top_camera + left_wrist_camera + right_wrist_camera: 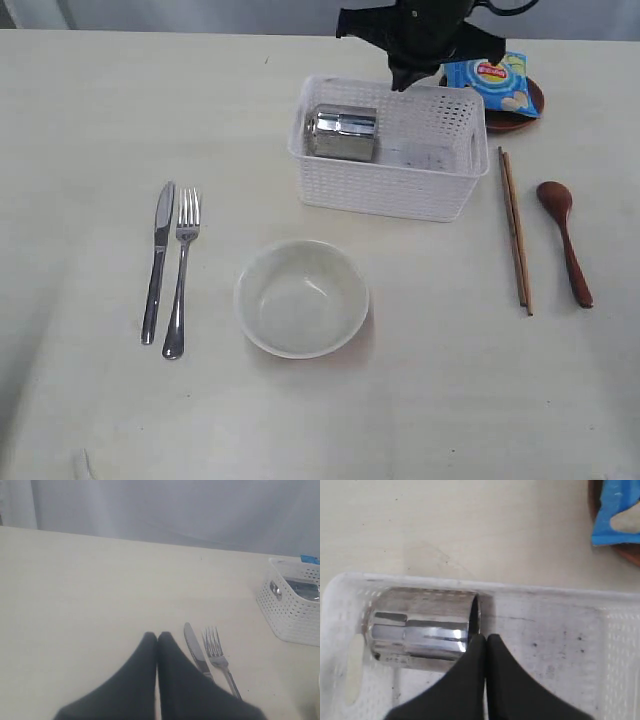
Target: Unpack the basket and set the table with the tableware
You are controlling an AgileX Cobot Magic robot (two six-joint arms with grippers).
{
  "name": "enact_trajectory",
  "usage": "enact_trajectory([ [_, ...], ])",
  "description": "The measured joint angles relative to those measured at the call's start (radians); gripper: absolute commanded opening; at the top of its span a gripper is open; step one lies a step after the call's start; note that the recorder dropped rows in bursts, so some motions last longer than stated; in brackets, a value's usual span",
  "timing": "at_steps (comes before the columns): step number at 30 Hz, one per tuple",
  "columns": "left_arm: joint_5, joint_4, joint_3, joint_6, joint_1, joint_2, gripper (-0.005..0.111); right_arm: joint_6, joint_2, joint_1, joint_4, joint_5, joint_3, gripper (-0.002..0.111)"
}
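Pale table (100, 100), half set, with the basket (385, 190) at its far middle.
Steel cup (342, 133) lies sideways in the basket's left end; right gripper (486, 639) hovers by its mouth, jaws pressed together, empty. Left gripper (157, 639), likewise closed, is held high, well back from knife (158, 260) and fork (182, 270).

Exterior camera looks down on the table (90, 120); right wrist peers closely into the basket (385, 190), left sees it afar.
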Motion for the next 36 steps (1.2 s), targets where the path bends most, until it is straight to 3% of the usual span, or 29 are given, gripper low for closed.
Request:
enact_trajectory([
  [2, 0.000, 0.000, 0.000, 0.000, 0.000, 0.000, 0.000, -0.031, 0.002, 0.000, 0.036, -0.002, 0.000, 0.005],
  [8, 0.000, 0.000, 0.000, 0.000, 0.000, 0.000, 0.000, -0.107, 0.016, 0.000, 0.170, -0.006, 0.000, 0.050],
  [10, 0.000, 0.000, 0.000, 0.000, 0.000, 0.000, 0.000, -0.120, 0.029, 0.000, 0.209, -0.006, 0.000, 0.056],
  [20, 0.000, 0.000, 0.000, 0.000, 0.000, 0.000, 0.000, -0.163, 0.094, -0.021, 0.299, -0.008, 0.000, 0.056],
  [36, 0.000, 0.000, 0.000, 0.000, 0.000, 0.000, 0.000, -0.486, 0.162, -0.141, 0.617, -0.034, 0.000, 0.056],
])
